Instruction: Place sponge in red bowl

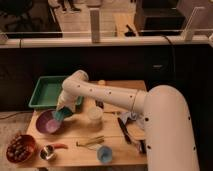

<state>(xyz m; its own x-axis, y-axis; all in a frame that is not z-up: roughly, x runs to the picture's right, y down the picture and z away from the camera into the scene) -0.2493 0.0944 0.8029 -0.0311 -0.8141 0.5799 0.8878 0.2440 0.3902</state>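
The sponge (61,115), a small teal block, sits at the tip of my gripper (62,113), which is shut on it. The gripper hangs just over the right rim of the purple bowl (46,123), at the left of the wooden table. The red bowl (20,148) is a round reddish-brown bowl at the table's front left corner, well to the lower left of the gripper, with dark things lying in it. My white arm reaches in from the right across the table.
A green tray (49,93) lies behind the gripper. A small metal cup (47,152) and a red pepper (60,146) sit beside the red bowl. A white cup (94,114), a blue cup (105,154), utensils (90,143) and black tools (125,131) lie further right.
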